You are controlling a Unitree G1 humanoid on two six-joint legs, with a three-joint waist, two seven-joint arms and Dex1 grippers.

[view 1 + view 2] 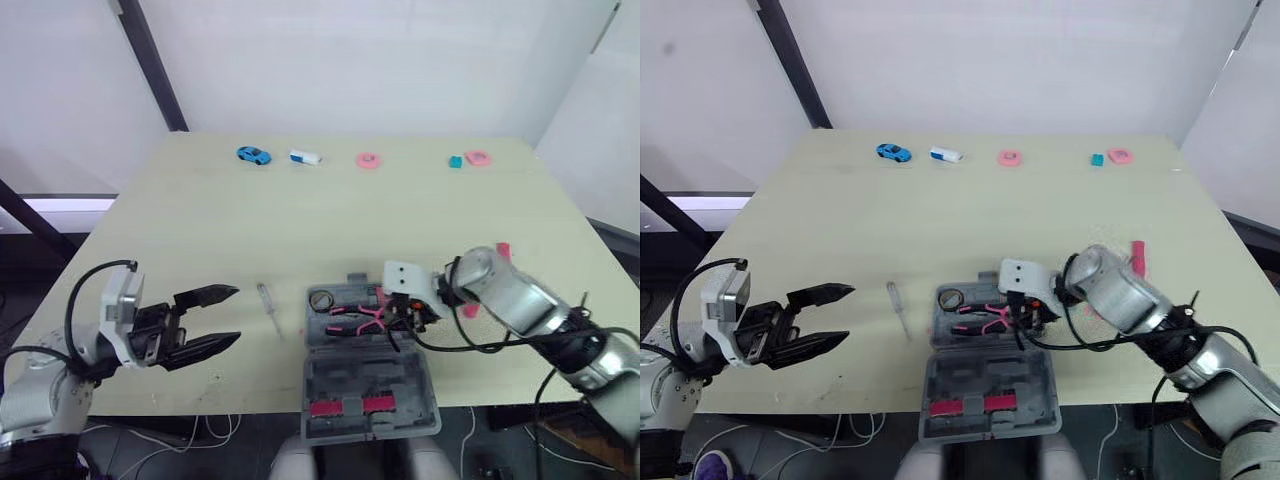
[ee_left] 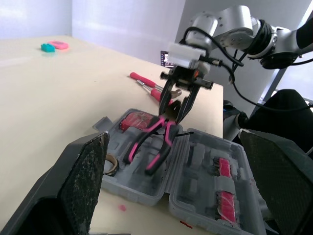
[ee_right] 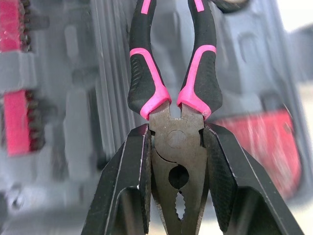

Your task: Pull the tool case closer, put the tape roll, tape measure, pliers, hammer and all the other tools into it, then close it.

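The grey tool case (image 1: pixel 330 350) lies open at the table's front edge, its lid (image 1: pixel 372 392) hanging towards me with red bit strips. My right gripper (image 1: pixel 405 315) is shut on the head of the pink-and-black pliers (image 3: pixel 195 73), whose handles reach down into the case tray. A tape roll (image 1: pixel 321 298) and a red tool (image 2: pixel 137 120) lie in the tray. A clear-handled screwdriver (image 1: pixel 270 308) rests on the table left of the case. Red-handled tools (image 2: pixel 146 81) lie on the table behind the right arm. Left of the screwdriver, my left gripper (image 1: pixel 215 318) hangs open and holds nothing.
Along the far edge of the table sit a blue toy car (image 1: pixel 253 155), a white and blue piece (image 1: pixel 305 157), a pink ring (image 1: pixel 368 160), a teal block (image 1: pixel 455 161) and a pink piece (image 1: pixel 477 157). The wide middle of the table (image 1: pixel 330 220) is bare.
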